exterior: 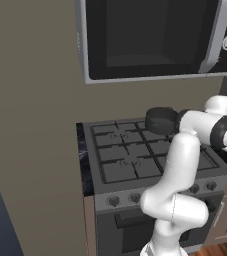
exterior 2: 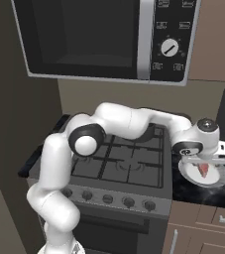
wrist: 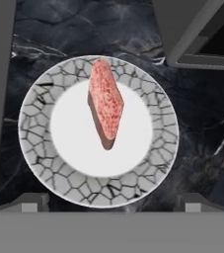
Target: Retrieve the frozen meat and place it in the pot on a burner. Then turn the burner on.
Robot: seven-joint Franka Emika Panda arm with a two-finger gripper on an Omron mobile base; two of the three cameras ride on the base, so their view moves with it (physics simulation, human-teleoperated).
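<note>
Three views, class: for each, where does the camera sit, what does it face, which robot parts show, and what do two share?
Left base view: behind-left of the arm, facing the stove and pot; the white arm shows.
Right base view: behind-right, facing the stove, plate and frozen meat; arm and claw show.
Hand view: above the plate, looking down at the meat; open claw tips show.
Shared: right base and hand views share plate and meat.

Home kitchen, rendered. Gas stove [exterior: 135,155] with dark grates and a knob row on the front, microwave [exterior 2: 104,37] mounted above it, black marble counter [wrist: 202,123] beside the stove, wood cabinet fronts [exterior 2: 203,223] below, plate [wrist: 34,128] on the counter.
</note>
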